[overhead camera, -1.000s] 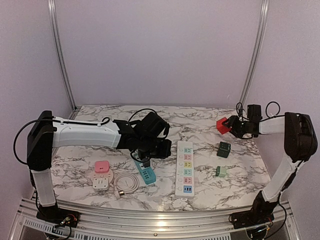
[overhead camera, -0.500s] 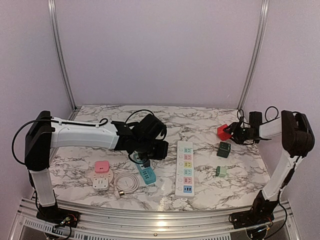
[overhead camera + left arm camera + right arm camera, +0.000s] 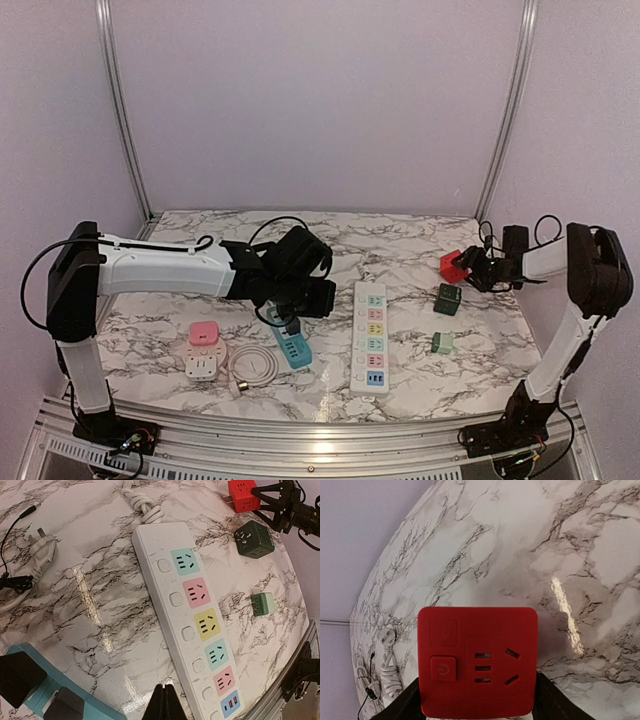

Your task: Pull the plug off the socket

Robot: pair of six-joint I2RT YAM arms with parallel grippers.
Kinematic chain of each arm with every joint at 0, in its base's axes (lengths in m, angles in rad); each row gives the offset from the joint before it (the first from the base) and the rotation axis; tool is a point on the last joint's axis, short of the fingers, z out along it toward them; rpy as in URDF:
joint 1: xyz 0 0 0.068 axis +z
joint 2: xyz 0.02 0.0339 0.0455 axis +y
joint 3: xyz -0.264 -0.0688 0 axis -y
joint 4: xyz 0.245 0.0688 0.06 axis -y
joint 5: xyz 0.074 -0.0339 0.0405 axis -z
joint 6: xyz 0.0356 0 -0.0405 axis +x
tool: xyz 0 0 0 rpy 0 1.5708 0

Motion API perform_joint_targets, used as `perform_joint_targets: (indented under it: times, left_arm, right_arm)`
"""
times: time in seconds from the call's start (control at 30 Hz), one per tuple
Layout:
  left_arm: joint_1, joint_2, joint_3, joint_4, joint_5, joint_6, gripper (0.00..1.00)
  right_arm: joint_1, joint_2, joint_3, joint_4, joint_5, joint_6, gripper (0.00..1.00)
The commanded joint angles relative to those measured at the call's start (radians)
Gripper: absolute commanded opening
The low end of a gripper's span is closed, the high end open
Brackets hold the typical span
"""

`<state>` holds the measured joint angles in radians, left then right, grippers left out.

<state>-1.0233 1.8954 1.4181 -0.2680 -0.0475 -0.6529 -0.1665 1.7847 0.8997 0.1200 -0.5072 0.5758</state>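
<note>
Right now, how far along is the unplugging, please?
Done: every socket on the white strip is bare; a dark green cube and light green cube lie beside it. In hand: the right gripper flanks the red cube. Remaining: a black plug seems seated in the teal strip by the shut left gripper.

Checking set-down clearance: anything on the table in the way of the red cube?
Nothing visible. The red cube sits between the right gripper's fingers over bare marble table; the dark green cube lies nearer the arm bases, clear of it.
</note>
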Motion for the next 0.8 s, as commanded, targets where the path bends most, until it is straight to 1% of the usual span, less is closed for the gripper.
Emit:
perform_joint_targets:
  times: [0.0,0.17,0.27,0.57,0.67,0.77]
  left_arm:
    - [0.011,-0.045,-0.004,-0.037,-0.016,0.023,0.0]
    - [0.015,-0.054,-0.008,-0.039,-0.018,0.024,0.0]
    - [0.019,-0.065,-0.017,-0.037,-0.023,0.023,0.0]
    - [0.046,-0.099,-0.048,-0.029,-0.022,0.022,0.0]
    - [0.062,-0.116,-0.063,-0.022,-0.018,0.015,0.0]
    - [0.093,-0.144,-0.103,-0.004,-0.013,0.002,0.0]
  right_arm:
    - [-0.013,-0.042,-0.012,-0.084,0.076,-0.04,0.71]
    - [-0.013,-0.06,-0.008,-0.117,0.116,-0.066,0.74]
    - [-0.013,-0.079,-0.012,-0.164,0.151,-0.079,0.75]
    - [-0.011,-0.136,-0.018,-0.216,0.209,-0.108,0.71]
    - [0.017,-0.16,-0.004,-0.258,0.255,-0.135,0.71]
    - [0.06,-0.197,0.016,-0.306,0.337,-0.161,0.71]
